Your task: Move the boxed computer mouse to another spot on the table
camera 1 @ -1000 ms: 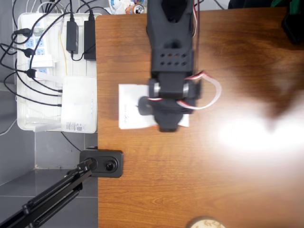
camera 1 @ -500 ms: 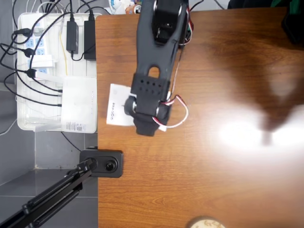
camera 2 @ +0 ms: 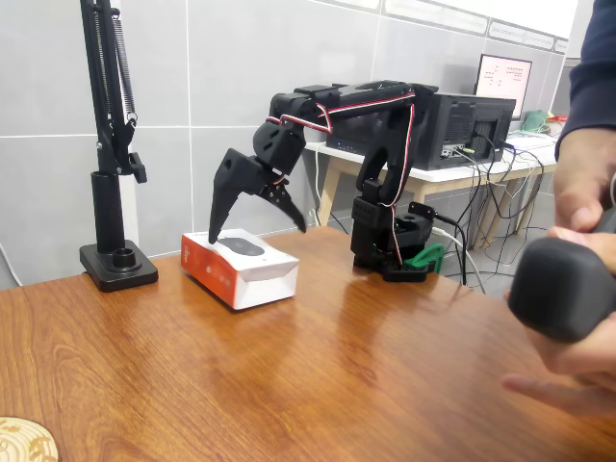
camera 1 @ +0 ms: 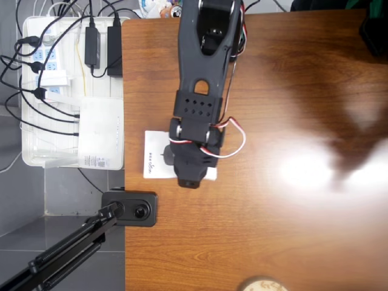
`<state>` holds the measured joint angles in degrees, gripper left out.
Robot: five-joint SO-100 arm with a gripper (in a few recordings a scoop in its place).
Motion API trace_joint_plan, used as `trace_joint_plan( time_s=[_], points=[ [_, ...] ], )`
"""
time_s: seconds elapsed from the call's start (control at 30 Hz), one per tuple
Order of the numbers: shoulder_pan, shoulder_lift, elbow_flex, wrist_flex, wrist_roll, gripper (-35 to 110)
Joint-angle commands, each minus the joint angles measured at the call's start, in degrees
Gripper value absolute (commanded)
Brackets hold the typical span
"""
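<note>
The boxed computer mouse lies flat on the brown wood-grain table, white on top with a dark mouse pictured and an orange-red side facing left. From overhead, the box sits near the table's left edge, mostly covered by the black arm. My gripper hangs just above the box, open, its two dark fingers spread over the box's top. One fingertip is close to the box's far left corner; whether it touches I cannot tell. In the overhead view the gripper points toward the picture's bottom.
A black stand base is clamped at the table's left edge, close to the box. A white tray of power strips sits off the table. A round coaster lies at the near edge. A person's hands are at the right.
The box has shifted left and toward the bottom of the overhead picture, turning slightly on the way. The arm swung with it and now reaches further down.
</note>
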<state>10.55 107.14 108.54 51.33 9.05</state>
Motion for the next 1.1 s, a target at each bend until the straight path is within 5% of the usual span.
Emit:
trace_joint_plan(
  time_s=[0.0,0.1,0.23,0.4,0.47,0.77,0.97,1.07],
  points=[
    [-0.2,1.6,-2.5,0.5,-0.6,105],
    [-0.3,2.2,-2.5,0.8,-0.4,104],
    [-0.1,4.6,-6.7,0.3,4.5,84],
    [1.5,3.5,-19.8,9.8,7.9,36],
    [2.2,5.1,-22.2,16.8,4.7,2],
    [3.0,15.1,-17.7,4.0,10.4,0],
    [5.8,19.2,-14.2,-21.5,17.9,0],
    [6.4,20.7,-7.8,-46.2,20.0,0]
  ],
)
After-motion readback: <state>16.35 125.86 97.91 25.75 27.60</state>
